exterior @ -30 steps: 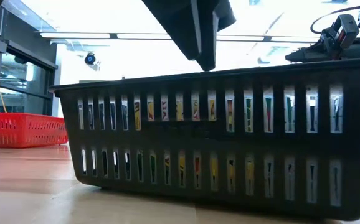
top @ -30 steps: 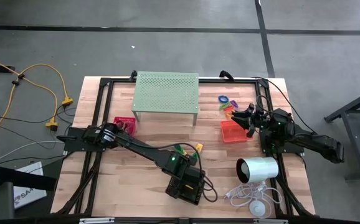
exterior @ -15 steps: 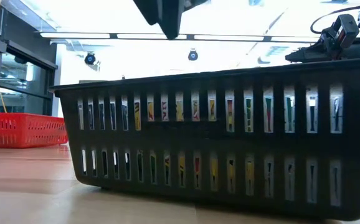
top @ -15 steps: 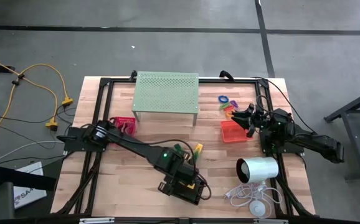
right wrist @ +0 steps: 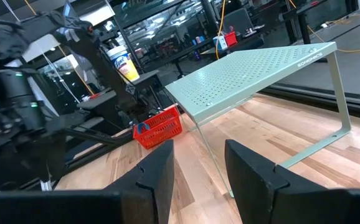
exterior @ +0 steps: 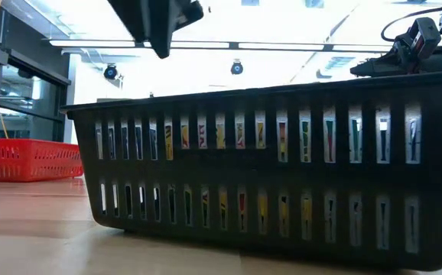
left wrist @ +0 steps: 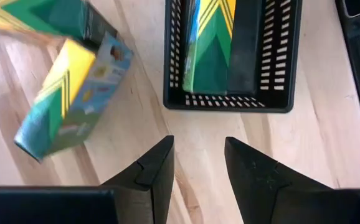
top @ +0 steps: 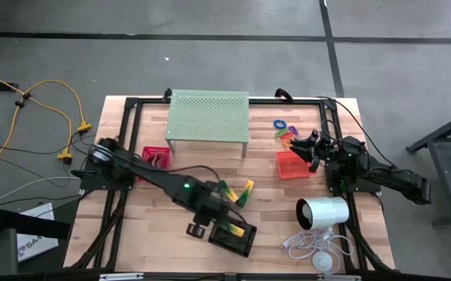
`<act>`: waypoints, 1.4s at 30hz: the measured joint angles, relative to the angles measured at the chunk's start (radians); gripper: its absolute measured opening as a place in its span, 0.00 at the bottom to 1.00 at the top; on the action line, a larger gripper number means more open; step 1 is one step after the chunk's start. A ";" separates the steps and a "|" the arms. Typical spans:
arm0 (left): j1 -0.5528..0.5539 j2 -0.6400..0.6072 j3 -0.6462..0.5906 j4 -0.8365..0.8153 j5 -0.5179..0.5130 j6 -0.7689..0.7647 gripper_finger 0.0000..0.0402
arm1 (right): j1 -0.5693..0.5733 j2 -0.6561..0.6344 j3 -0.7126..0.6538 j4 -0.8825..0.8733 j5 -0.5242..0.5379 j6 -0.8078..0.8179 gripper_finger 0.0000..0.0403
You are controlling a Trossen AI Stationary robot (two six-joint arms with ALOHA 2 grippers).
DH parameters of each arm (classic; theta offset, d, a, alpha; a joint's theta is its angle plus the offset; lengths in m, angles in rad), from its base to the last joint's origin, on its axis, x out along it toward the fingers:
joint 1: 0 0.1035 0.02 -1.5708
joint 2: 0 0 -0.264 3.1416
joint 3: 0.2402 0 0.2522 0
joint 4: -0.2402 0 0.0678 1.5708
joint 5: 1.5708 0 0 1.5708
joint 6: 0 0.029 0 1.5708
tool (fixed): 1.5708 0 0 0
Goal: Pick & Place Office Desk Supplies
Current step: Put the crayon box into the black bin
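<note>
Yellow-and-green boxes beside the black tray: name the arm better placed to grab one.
Left. Its open, empty left gripper hovers right by the loose boxes and black tray; the right gripper waits over the orange tray.

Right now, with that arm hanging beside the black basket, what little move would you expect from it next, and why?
Probably a short move further up and away from the loose yellow-and-green box lying on the wood. The left end effector is open and empty, the black tray already holds one such box, and this one lies just outside it. The right end effector waits over the orange tray.
</note>
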 joint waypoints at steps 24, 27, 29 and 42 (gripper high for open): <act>-0.045 -0.589 -0.777 0.508 -0.096 -0.085 0.34 | 0.000 0.000 0.000 0.000 0.000 0.000 0.32; -0.047 -0.657 -0.854 0.560 -0.105 -0.085 0.34 | 0.000 0.000 0.000 0.000 0.000 0.000 0.32; -0.047 -0.704 -0.907 0.595 -0.106 -0.085 0.34 | 0.000 0.000 0.000 0.000 0.000 0.000 0.32; -0.018 -1.072 -1.196 0.736 -0.115 -0.085 0.34 | 0.000 0.000 0.000 0.000 0.000 0.000 0.32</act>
